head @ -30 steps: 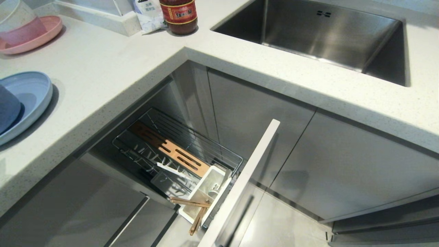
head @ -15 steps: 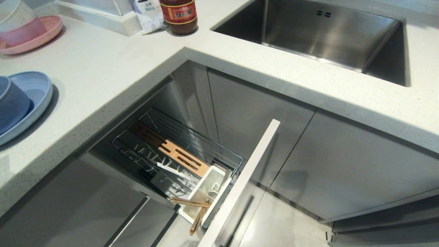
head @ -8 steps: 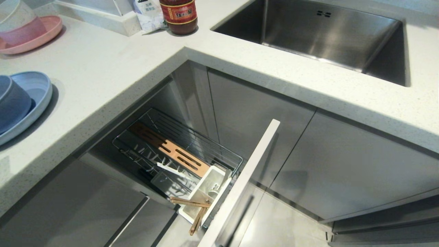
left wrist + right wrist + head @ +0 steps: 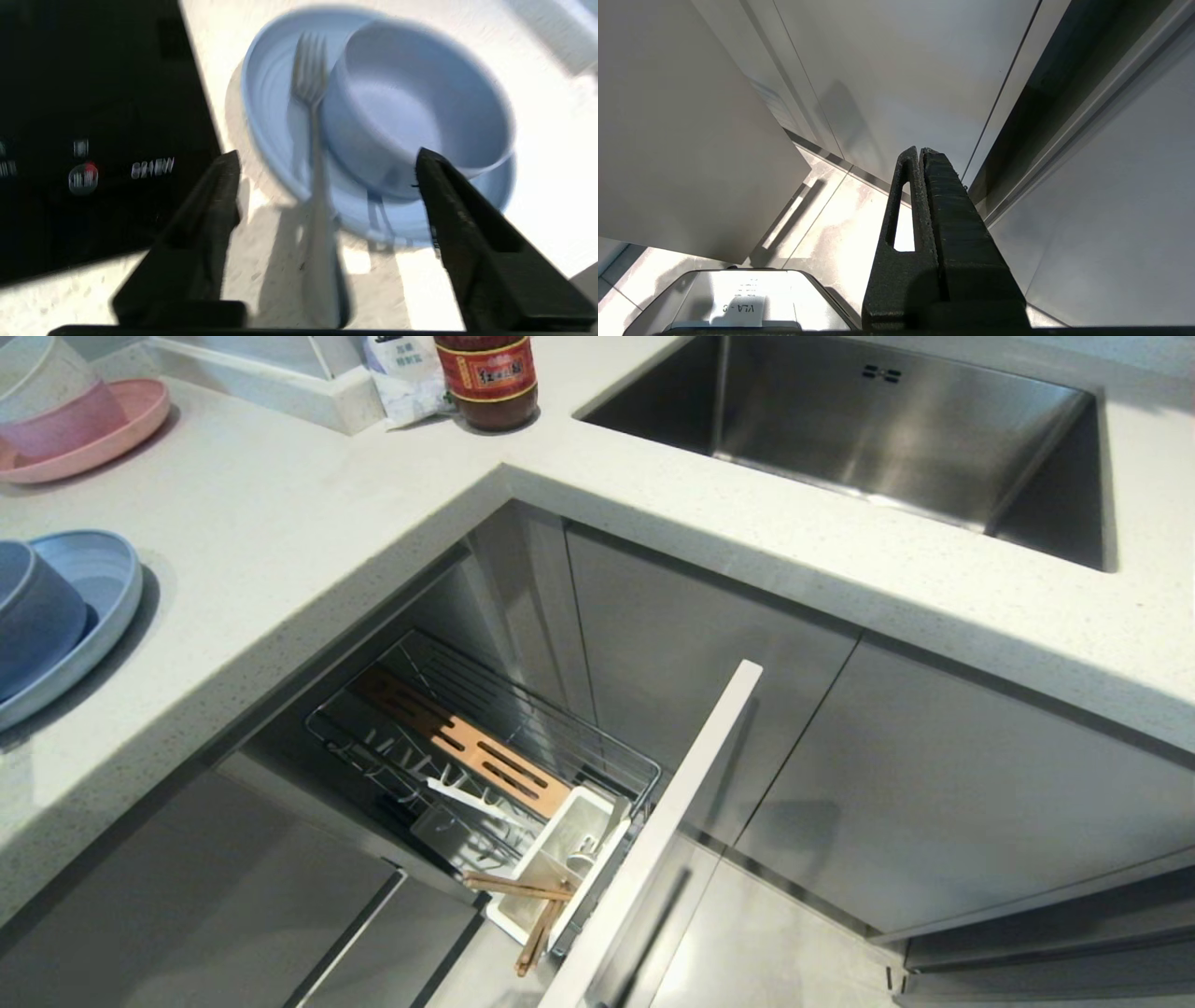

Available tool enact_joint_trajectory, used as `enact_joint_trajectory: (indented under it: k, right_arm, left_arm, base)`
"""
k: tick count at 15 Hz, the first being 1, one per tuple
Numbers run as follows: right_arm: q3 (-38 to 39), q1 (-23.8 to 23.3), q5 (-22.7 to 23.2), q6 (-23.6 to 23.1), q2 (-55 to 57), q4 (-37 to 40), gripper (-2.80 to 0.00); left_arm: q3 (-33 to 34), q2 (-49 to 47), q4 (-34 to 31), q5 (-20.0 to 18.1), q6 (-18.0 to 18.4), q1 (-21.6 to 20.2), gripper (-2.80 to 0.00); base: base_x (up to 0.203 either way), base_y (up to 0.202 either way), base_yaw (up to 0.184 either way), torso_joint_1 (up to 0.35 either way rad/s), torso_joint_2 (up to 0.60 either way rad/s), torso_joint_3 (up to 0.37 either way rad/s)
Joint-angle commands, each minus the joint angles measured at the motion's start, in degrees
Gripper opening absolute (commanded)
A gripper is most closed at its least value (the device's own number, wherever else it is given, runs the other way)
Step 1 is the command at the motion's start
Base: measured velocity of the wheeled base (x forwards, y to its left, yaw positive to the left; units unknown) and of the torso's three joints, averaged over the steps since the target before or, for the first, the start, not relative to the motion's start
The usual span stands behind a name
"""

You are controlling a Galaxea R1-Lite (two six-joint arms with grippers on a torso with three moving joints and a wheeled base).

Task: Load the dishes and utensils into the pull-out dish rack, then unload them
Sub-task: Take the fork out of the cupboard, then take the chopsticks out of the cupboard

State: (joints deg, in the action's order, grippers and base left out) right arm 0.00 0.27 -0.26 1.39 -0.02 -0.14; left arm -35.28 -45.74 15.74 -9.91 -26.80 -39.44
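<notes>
Left gripper (image 4: 327, 158) is out of the head view; that view shows the blue plate (image 4: 98, 593) at the far left edge of the frame on the white counter (image 4: 308, 532), with the blue bowl (image 4: 33, 616) sitting in it. Lower centre, the pull-out dish rack (image 4: 485, 756) stands drawn out from the cabinets, its wooden strip (image 4: 462, 747) running diagonally through the wire frame. The white utensil box (image 4: 560, 873) sits at the rack's near end against the pale cabinet front (image 4: 672, 821), and the chopsticks (image 4: 527, 910) lie crossed over the box's lower corner. A pink plate (image 4: 112, 429) is in the upper left, a sink (image 4: 868, 429) in the upper right.

In the left wrist view the left gripper's two dark fingers (image 4: 205, 219) stand wide apart, holding nothing, above the counter. Between them in the frame lies the fork (image 4: 313, 140), its tines on the plate and its handle reaching off the rim, beside the bowl.

In the right wrist view the right gripper (image 4: 922, 151) has its fingers pressed together, empty, with grey cabinet doors (image 4: 901, 70) beyond it.
</notes>
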Motion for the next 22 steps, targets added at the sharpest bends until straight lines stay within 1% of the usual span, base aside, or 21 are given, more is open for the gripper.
enact_joint_trajectory:
  k: [1, 3, 5, 6, 8, 10, 11, 12, 13, 14, 16, 19, 20, 22]
  right_arm:
    - [0.1, 0.0, 0.0, 0.0, -0.2, 0.0, -2.8]
    - [0.1, 0.1, 0.0, 0.0, -0.2, 0.0, -2.8]
    - [0.1, 0.0, 0.0, 0.0, -0.2, 0.0, -2.8]
    - [0.1, 0.0, 0.0, 0.0, -0.2, 0.0, -2.8]
    - [0.1, 0.0, 0.0, 0.0, -0.2, 0.0, -2.8]
    - [0.1, 0.0, 0.0, 0.0, -0.2, 0.0, -2.8]
    - [0.1, 0.0, 0.0, 0.0, -0.2, 0.0, -2.8]
    - [0.1, 0.1, 0.0, 0.0, -0.2, 0.0, -2.8]
    - [0.1, 0.0, 0.0, 0.0, -0.2, 0.0, -2.8]
    - [0.1, 0.0, 0.0, 0.0, -0.2, 0.0, -2.8]
    - [0.1, 0.0, 0.0, 0.0, -0.2, 0.0, -2.8]
    - [0.1, 0.0, 0.0, 0.0, -0.2, 0.0, -2.8]
    - [0.1, 0.0, 0.0, 0.0, -0.2, 0.0, -2.8]
    - [0.1, 0.1, 0.0, 0.0, -0.2, 0.0, -2.8]
  left_arm:
    - [-3.5, 1.1, 0.2, 0.3, 0.0, 0.1, 0.0]
    - [-8.3, 1.4, 0.2, 0.6, 0.2, 0.4, 0.0]
    - [-14.9, 1.1, 0.0, 0.8, 0.2, 1.2, 0.0]
    - [-18.3, 0.7, -0.1, 1.1, 0.2, 2.0, -2.8]
    - [-28.0, -1.7, -1.5, 2.4, 0.2, 4.7, -2.8]
    - [-37.8, -5.2, -5.6, 4.4, -0.1, 8.0, -2.8]
    - [-43.8, -7.7, -8.5, 6.4, -0.8, 10.6, -2.8]
    - [-48.9, -10.3, -12.0, 8.9, -2.1, 14.2, -2.8]
    - [-51.8, -12.0, -15.5, 11.4, -3.9, 18.4, -2.8]
    - [-53.4, -13.3, -18.6, 13.3, -5.5, 22.8, -2.8]
    - [-54.7, -14.7, -22.9, 15.7, -6.9, 31.2, -2.8]
    - [-54.6, -17.6, -30.5, 18.5, -7.6, 41.8, -2.8]
    - [-54.5, -18.5, -32.7, 19.4, -7.7, 46.1, -2.8]
    - [-53.5, -20.2, -36.2, 23.1, -7.5, 54.1, -2.8]
  base:
    - [0.0, 0.0, 0.0, 0.0, 0.0, 0.0]
    - [0.0, 0.0, 0.0, 0.0, 0.0, 0.0]
    - [0.0, 0.0, 0.0, 0.0, 0.0, 0.0]
    - [0.0, 0.0, 0.0, 0.0, 0.0, 0.0]
    - [0.0, 0.0, 0.0, 0.0, 0.0, 0.0]
    - [0.0, 0.0, 0.0, 0.0, 0.0, 0.0]
    - [0.0, 0.0, 0.0, 0.0, 0.0, 0.0]
    - [0.0, 0.0, 0.0, 0.0, 0.0, 0.0]
    - [0.0, 0.0, 0.0, 0.0, 0.0, 0.0]
    - [0.0, 0.0, 0.0, 0.0, 0.0, 0.0]
    - [0.0, 0.0, 0.0, 0.0, 0.0, 0.0]
    - [0.0, 0.0, 0.0, 0.0, 0.0, 0.0]
    - [0.0, 0.0, 0.0, 0.0, 0.0, 0.0]
    - [0.0, 0.0, 0.0, 0.0, 0.0, 0.0]
